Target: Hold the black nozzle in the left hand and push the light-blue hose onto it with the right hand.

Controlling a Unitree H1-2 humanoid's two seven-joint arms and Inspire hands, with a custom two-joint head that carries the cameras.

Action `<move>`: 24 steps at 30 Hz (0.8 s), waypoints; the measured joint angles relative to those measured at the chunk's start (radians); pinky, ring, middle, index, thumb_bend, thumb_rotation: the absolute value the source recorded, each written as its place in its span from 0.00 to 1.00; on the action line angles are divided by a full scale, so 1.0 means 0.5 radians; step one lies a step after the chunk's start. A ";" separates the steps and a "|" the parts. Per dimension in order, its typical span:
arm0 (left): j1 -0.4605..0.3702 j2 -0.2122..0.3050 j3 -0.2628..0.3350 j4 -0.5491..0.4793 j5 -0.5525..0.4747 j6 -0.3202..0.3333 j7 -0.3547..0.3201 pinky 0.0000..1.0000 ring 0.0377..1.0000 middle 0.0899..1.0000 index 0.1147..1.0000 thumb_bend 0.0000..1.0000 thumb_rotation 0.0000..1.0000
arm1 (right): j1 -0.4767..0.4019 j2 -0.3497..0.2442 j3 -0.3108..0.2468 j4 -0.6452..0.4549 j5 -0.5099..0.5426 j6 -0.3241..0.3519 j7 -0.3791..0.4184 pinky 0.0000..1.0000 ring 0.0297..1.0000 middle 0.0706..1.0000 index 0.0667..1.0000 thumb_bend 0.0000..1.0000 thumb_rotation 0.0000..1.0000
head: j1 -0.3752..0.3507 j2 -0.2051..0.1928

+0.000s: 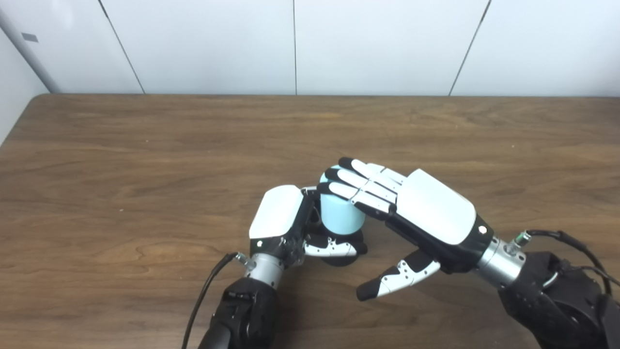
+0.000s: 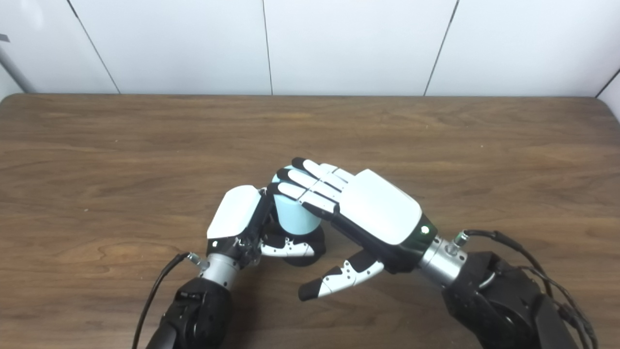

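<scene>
Left eye view, right hand point(image 1: 426, 213) covering hose point(image 1: 341, 218)

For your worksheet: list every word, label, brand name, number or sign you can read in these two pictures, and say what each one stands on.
None: no readable text appears in either view.
The light-blue hose, the black nozzle, the left hand, the right hand, the table and the wall panels bear no lettering.

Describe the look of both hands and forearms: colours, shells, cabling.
Both match: the left hand and right hand have a glossy white back shell over a black frame, white fingers with black tips, a silver cylindrical wrist and a black forearm. A black cable plugs in at each wrist. A green light shows on the right hand in the right eye view.
</scene>
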 measured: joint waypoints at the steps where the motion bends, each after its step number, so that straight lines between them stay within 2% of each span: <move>1: 0.000 0.000 0.000 -0.001 0.000 0.000 -0.002 0.42 0.46 0.41 0.44 0.52 0.00 | 0.000 0.000 0.001 0.001 -0.001 0.000 -0.001 0.91 0.95 0.93 0.89 0.60 1.00 | 0.000 0.000; 24: 0.001 0.000 0.003 -0.005 0.002 0.003 -0.009 0.42 0.46 0.40 0.44 0.52 0.00 | 0.014 0.000 0.020 0.012 -0.008 0.001 -0.045 0.90 0.94 0.92 0.89 0.61 1.00 | -0.006 0.006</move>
